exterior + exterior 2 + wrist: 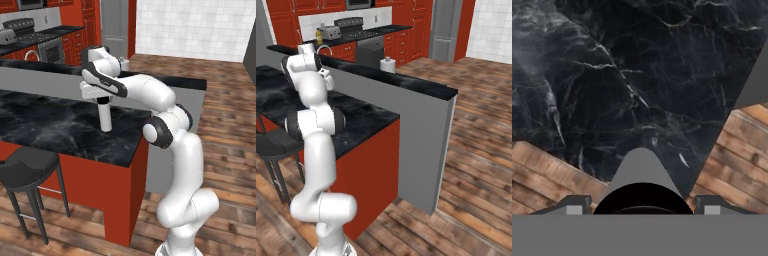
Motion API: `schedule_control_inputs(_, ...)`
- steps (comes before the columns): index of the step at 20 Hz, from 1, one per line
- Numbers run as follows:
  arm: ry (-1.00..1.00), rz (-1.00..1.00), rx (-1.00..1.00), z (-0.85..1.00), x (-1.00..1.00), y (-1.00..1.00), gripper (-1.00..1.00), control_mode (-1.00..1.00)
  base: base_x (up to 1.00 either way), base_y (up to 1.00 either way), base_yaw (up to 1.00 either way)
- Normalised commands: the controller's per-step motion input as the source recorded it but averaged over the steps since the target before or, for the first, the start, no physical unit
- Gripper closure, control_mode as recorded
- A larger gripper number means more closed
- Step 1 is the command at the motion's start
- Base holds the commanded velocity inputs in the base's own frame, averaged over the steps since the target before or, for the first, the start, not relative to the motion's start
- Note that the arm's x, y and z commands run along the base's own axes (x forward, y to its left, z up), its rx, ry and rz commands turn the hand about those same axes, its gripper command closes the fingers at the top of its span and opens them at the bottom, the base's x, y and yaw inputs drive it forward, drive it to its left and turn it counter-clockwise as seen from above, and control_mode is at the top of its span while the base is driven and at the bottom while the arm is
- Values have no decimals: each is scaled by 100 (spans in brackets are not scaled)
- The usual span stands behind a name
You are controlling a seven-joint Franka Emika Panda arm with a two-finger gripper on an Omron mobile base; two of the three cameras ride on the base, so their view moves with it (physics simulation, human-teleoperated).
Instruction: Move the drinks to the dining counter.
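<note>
One white bottle with a black cap is held upright in the air over the black marble dining counter, near its right end, short of the grey back ledge. The gripper sits over the cap; in the hand view the cap lies between the two fingertips, which look close against its sides, holding it, though the contact itself is cut off at the bottom. One amber juice bottle stands far off on the worktop beside the toaster; small, label not readable. One stool by the counter. From the right, the arm hides the white bottle.
</note>
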Motion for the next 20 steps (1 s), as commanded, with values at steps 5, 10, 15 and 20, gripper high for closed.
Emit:
schedule_control_inputs(5,-1,0,8,-2,24,21,100,-100,0,0,0)
schedule_control_inputs(10,0,0,8,-18,23,25,100,-100,0,0,0)
schedule_control_inputs(15,0,-1,6,-27,13,11,100,-100,0,0,0)
schedule_control_inputs(20,0,0,0,-7,10,0,100,-100,0,0,0)
